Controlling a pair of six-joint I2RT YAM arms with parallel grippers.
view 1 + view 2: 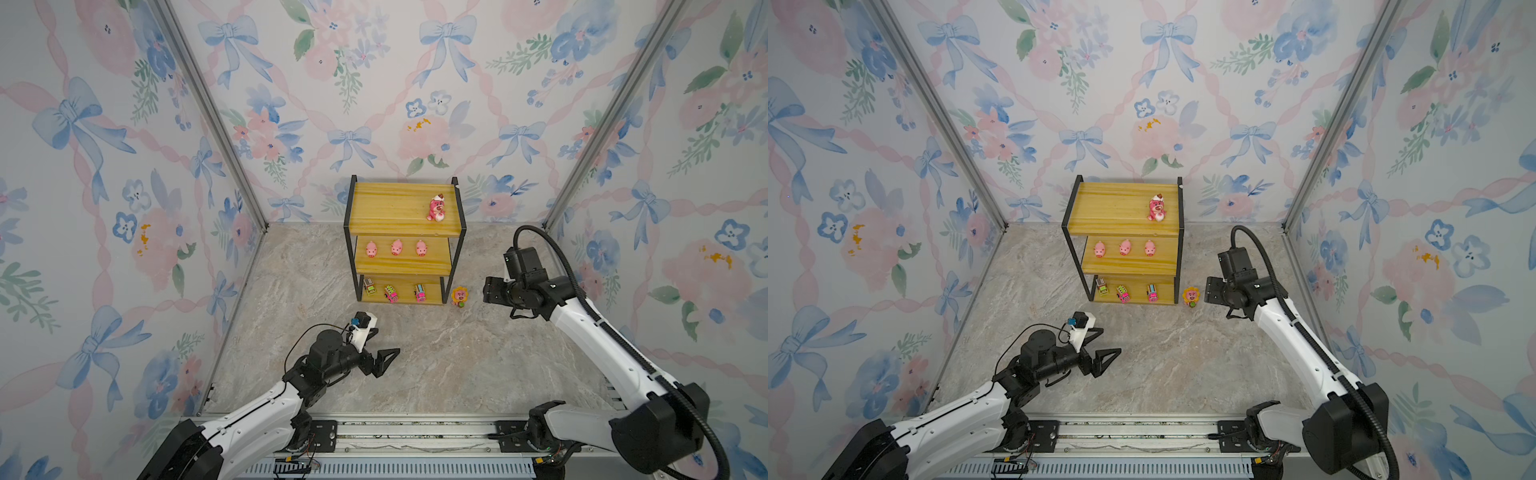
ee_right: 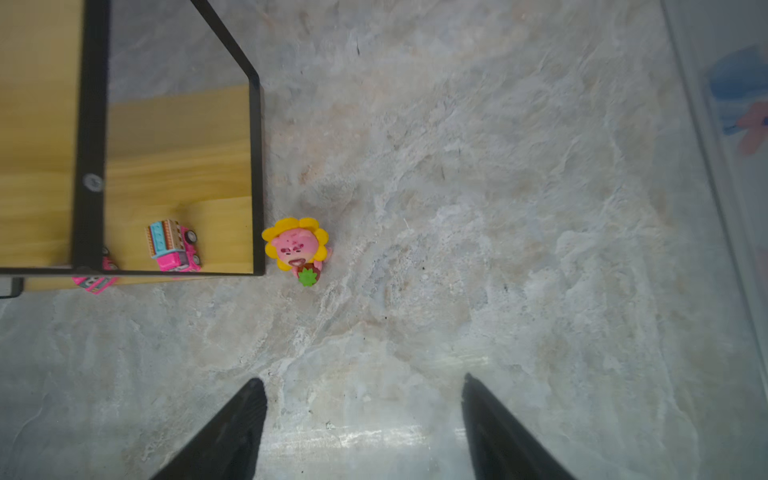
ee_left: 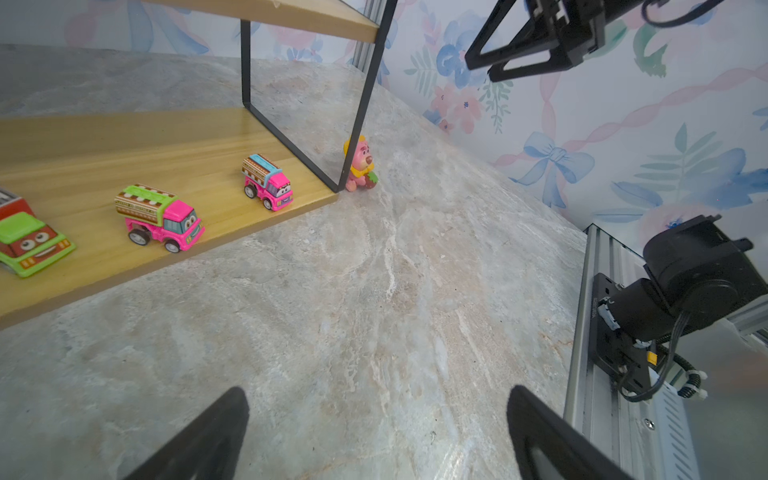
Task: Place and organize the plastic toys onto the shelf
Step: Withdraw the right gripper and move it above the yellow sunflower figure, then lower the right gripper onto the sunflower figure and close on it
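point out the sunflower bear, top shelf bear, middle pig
sunflower bear (image 2: 296,246): right wrist view, its pink face
top shelf bear (image 1: 436,209): in a top view, its body
middle pig (image 1: 397,247): in a top view, its back

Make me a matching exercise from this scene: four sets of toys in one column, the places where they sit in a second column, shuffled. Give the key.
Column 1
1. pink pigs
2. toy vehicles
3. pink bear with white cap
4. sunflower bear

Column 2
A. on the tabletop, beside the right front leg of the shelf
B. middle tier
C. top tier
D. bottom tier

Pairs: 1-B, 2-D, 3-C, 4-A
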